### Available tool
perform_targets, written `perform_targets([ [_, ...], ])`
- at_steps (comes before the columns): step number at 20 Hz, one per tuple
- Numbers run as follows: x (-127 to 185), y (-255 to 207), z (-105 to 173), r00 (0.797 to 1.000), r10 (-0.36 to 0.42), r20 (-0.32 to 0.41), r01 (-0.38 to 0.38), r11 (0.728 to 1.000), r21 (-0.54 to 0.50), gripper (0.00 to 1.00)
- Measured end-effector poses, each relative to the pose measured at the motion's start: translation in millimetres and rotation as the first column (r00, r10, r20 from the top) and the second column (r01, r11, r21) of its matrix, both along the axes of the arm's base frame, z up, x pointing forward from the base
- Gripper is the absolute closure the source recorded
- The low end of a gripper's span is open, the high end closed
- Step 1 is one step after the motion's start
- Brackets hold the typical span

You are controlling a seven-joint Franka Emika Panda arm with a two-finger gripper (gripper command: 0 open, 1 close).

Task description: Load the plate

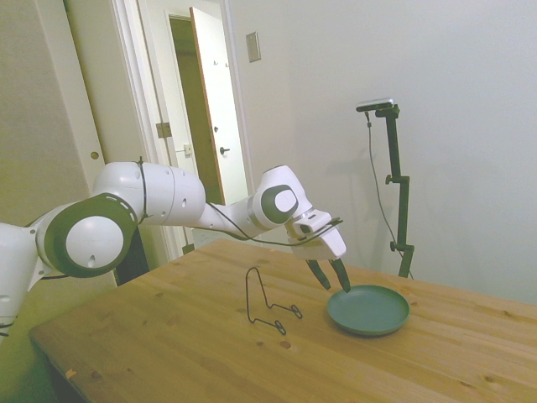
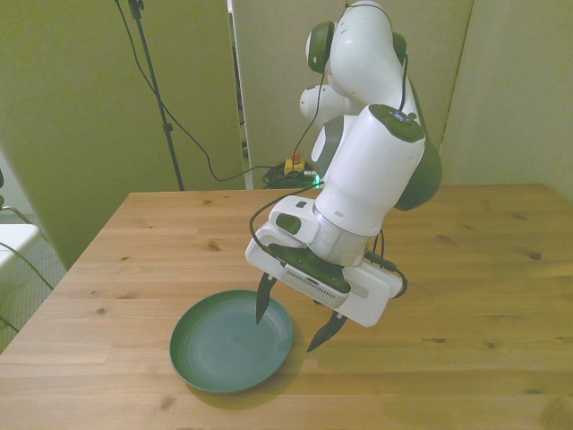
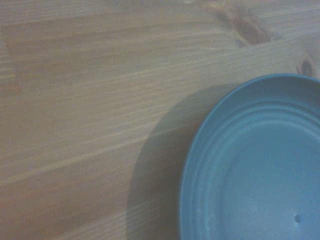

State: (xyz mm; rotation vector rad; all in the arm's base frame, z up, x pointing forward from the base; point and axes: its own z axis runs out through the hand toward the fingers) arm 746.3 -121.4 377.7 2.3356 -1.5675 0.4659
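The round dark teal plate (image 1: 369, 310) lies flat on the wooden table (image 1: 210, 353), near the table's front edge at the front view's left (image 2: 215, 354). My gripper (image 2: 293, 323) hangs open just above the plate's rim on its right side in the front view. One dark finger (image 2: 262, 298) points down over the plate's inside; the other is outside the rim, over bare wood. Nothing is between the fingers. In the side view the gripper (image 1: 332, 275) hovers at the plate's left edge. The wrist view holds part of the plate (image 3: 260, 165) and bare wood.
A thin black wire stand (image 1: 267, 300) stands upright on the table left of the plate in the side view. It is hidden behind the arm in the front view. Bare wood stretches to the front view's right (image 2: 483, 269).
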Motion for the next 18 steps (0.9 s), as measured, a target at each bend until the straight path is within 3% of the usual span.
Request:
perform_targets([
  [11,-3,-6,-13,1.000,-0.010,-0.018,0.010,1.000,0.008,0.00],
  [12,-4,-6,-14,1.000,-0.011,-0.021,0.011,1.000,0.009,1.00],
  [18,-4,-8,-18,1.000,-0.014,-0.027,0.015,1.000,0.009,1.00],
])
